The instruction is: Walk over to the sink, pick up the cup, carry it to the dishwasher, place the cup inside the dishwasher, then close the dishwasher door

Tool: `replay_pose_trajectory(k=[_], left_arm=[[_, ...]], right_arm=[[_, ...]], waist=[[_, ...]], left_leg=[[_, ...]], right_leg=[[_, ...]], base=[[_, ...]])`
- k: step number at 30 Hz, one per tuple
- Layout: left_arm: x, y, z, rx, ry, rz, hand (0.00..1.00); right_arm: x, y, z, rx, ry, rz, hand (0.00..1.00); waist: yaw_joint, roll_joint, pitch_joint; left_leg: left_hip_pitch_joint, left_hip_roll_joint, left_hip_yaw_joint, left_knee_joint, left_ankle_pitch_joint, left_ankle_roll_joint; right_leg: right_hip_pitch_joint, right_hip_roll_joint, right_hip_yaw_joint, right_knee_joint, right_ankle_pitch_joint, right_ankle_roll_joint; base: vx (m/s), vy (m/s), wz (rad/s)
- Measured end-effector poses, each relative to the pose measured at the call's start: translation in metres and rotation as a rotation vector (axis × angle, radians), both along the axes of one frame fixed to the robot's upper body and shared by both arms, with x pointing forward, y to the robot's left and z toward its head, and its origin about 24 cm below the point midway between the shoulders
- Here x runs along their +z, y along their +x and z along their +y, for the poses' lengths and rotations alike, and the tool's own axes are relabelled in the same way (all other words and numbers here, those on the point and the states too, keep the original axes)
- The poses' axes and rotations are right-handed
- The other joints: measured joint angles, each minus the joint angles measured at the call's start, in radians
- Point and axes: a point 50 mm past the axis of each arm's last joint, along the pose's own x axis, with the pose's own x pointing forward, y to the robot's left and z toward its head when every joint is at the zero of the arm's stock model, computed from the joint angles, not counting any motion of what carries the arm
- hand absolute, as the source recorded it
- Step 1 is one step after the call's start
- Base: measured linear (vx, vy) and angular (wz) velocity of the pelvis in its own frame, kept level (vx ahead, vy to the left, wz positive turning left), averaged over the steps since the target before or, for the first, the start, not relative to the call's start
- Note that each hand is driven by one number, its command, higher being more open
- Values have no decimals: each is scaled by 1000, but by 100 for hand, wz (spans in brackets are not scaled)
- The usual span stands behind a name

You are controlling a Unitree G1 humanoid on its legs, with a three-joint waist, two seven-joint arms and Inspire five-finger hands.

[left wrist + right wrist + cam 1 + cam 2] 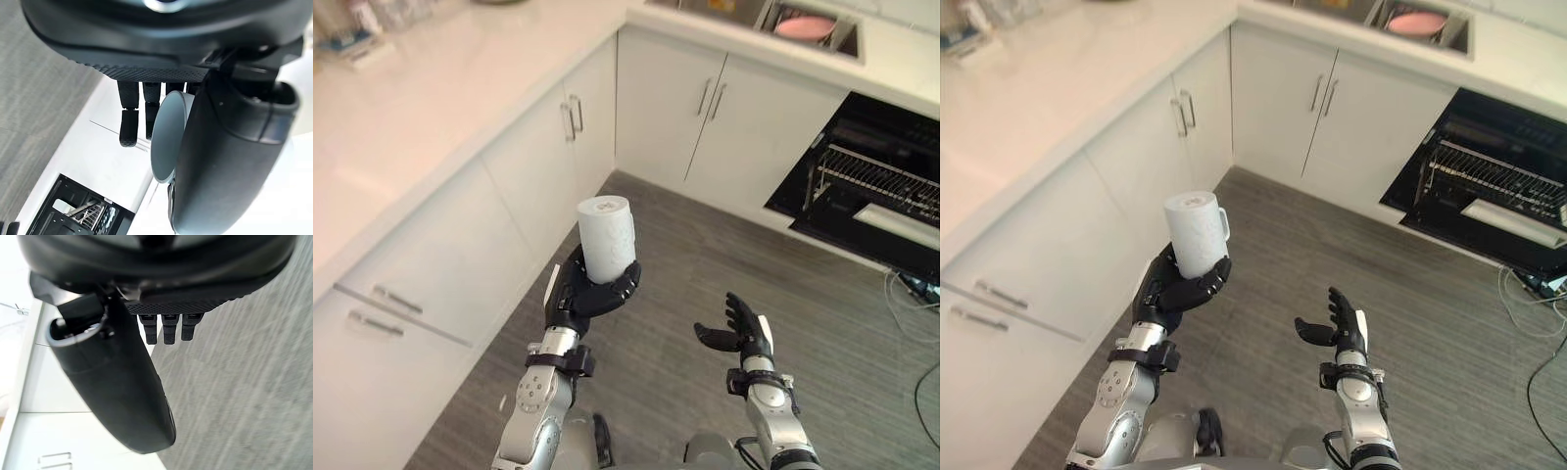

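Floor (705,264): open grey planking between the robot and the appliance. It is the ground left to cross, so the job reads as mid-carry.
Desk (460,88): pale worktop running in an L along the left and far sides. It bears small clutter at its far left corner, too small to identify.
Cabinets (666,108): white doors under the desk, all closed.
Dishwasher (881,127): dark cavity at the far right, under the desk and beside the cabinets, with its door down. It stands open, presumably to receive the load.
Rack (871,176): wire basket drawn partly out of the dishwasher. Nothing can be made out in it.
Sink (766,18): steel basin set in the far desk, left of the dishwasher.
Sink contents: one pink round dish (805,27).
Left hand (592,294): raised at chest height, with its fingers and thumb curled round the cup's lower half. The low grip likely keeps the cup steady while walking.
Right hand (744,335): held free over the floor with its fingers loosely spread, grasping nothing. It is probably kept spare for the door.
Cup (606,238): white and upside down in the left hand, its handle (1224,225) turned toward the right hand. It is well apart from sink and dishwasher.
Cup contents: none.
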Motion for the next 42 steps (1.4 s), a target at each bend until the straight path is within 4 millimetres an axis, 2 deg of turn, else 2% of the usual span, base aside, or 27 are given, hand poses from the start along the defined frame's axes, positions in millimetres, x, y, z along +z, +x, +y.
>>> replay_pose_trajectory(k=[4,5,6,7,8,9,10,11,12,13,15,17,19,20,21,22,23,25,26,29,30,33,37,39,40,41,42], left_arm=[[-1,-1,-5,-33,8,3,30],[0,0,-5,-36,11,-2,30],[-1,0,-5,-36,14,3,30],[-4,0,-6,-39,15,15,30],[-8,-1,-9,-42,8,40,30],[-9,0,-10,-46,6,40,30],[-10,4,-13,-44,-4,44,30],[-11,5,-15,-33,-23,54,30],[-13,4,-15,-29,-29,61,30],[-16,3,-17,-31,-31,75,30],[-20,-1,-17,-38,-30,90,30],[-21,-3,-16,-37,-33,96,30],[-23,-5,-13,-27,-29,106,30],[-25,-8,-12,-18,-29,115,30],[-25,-8,-13,-14,-37,116,30],[-24,-8,-13,-9,-41,113,30],[-25,-8,-13,-8,-42,115,30],[-17,-6,-7,12,-35,83,30],[-15,-5,-6,16,-34,73,30],[-18,-7,-1,14,6,92,30],[-19,-8,0,13,12,98,30],[-14,-8,0,16,8,76,30],[-3,-5,-2,11,-2,26,30],[-2,-3,-2,7,0,20,30],[-3,-3,-2,7,2,22,30],[-7,-2,-5,1,-6,38,30],[-10,-1,-8,0,-15,50,30]], right_arm=[[1,2,1,4,0,-5,90],[2,4,2,11,-4,-10,90],[2,3,2,19,-10,-6,90],[0,1,1,19,-16,2,90],[-1,-2,-4,20,-38,19,90],[0,-1,-5,23,-47,19,90],[2,-2,-8,23,-55,13,90],[5,-4,-11,17,-61,1,90],[6,-5,-12,15,-65,-7,90],[10,-5,-12,12,-67,-26,90],[19,-2,-13,9,-73,-74,90],[27,6,-11,11,-74,-124,90],[27,8,-8,22,-70,-123,90],[25,7,-8,22,-71,-115,90],[24,6,-9,21,-73,-110,90],[23,6,-10,18,-77,-103,90],[20,4,-10,18,-75,-90,90],[14,1,-3,11,-46,-66,90],[14,1,-2,10,-43,-67,90],[11,1,7,16,-12,-59,90],[9,0,9,18,-4,-49,90],[11,4,16,47,4,-57,90],[25,24,20,67,5,-121,90],[27,27,20,71,0,-131,90],[27,25,19,74,-4,-130,90],[28,21,12,83,-35,-129,90],[28,21,10,86,-44,-127,90]], waist=[[-28,5,-2],[-28,-3,-10],[-35,-11,-21],[-49,-6,-32],[-58,39,-60],[-60,50,-63],[-59,61,-64],[-51,70,-61],[-47,77,-58],[-34,82,-56],[-26,79,-55],[1,82,-55],[20,78,-52],[22,76,-51],[23,79,-53],[25,99,-59],[27,101,-61],[13,39,-61],[15,30,-58],[18,16,-52],[13,14,-51],[13,16,-58],[0,21,-56],[-2,25,-54],[-3,8,-64],[-12,45,-75],[-12,61,-83]], left_leg=[[161,-11,62,-154,-5,-47],[226,-22,104,-194,-27,-89],[267,-34,117,-203,-45,-118],[289,-33,116,-207,-54,-133],[307,-2,119,-188,-59,-143],[299,23,114,-133,-59,-143],[250,71,101,60,-39,-168],[180,138,67,310,51,-186],[138,171,42,435,61,-188],[62,214,3,638,48,-182],[-57,224,-41,762,21,-146],[-211,220,-67,692,-14,-95],[-284,174,-146,503,-21,-98],[-306,114,-236,275,2,-124],[-304,98,-267,160,41,-135],[-287,94,-284,50,161,-150],[-264,89,-270,31,237,-127],[-264,29,-221,84,184,-60],[-265,23,-204,103,159,-51],[-155,-18,-127,83,81,-14],[-87,-28,-106,42,71,-6],[21,-23,-64,-62,71,-8],[105,14,19,-147,61,-35],[156,40,52,-159,38,-83],[200,33,65,-162,8,-133],[233,62,58,-141,-42,-166],[229,89,55,-110,-46,-173]], right_leg=[[-77,46,-262,-425,-2,-57],[-94,124,-316,-653,95,-98],[-100,157,-301,-713,191,-179],[-95,168,-272,-711,277,-222],[-105,189,-256,-649,284,-211],[-104,198,-250,-617,257,-208],[-81,214,-237,-582,206,-210],[-23,246,-214,-603,179,-209],[22,268,-202,-634,176,-205],[114,305,-168,-705,176,-205],[228,315,-114,-787,175,-195],[307,303,-15,-844,157,-158],[342,278,50,-847,135,-120],[357,244,96,-838,107,-76],[360,234,114,-829,93,-55],[363,230,139,-809,66,-18],[371,222,157,-800,55,-10],[381,140,180,-781,19,36],[367,125,183,-749,7,48],[210,10,121,-332,7,90],[174,-34,54,-200,-7,66],[103,-55,-107,-145,-52,-8],[-18,3,-295,-432,-53,-59],[-38,68,-310,-627,52,-75],[-27,86,-311,-744,184,-100],[-27,103,-294,-688,255,-147],[-28,114,-288,-669,230,-148]], base=[[506,75,-49],[576,37,-74],[617,38,-58],[689,40,-41],[570,20,-32],[684,-9,-51],[757,-41,-49],[623,-37,-50],[665,32,-61],[477,100,-63],[493,138,-67],[386,207,-95],[382,348,-102],[404,447,-94],[325,403,-82],[199,255,-59],[393,416,-54],[487,432,-31],[365,290,-50],[326,255,-50],[440,210,-33],[329,82,-44],[386,-12,-60],[407,-84,-55],[484,-119,-33],[508,-112,-32],[497,-112,-17]])
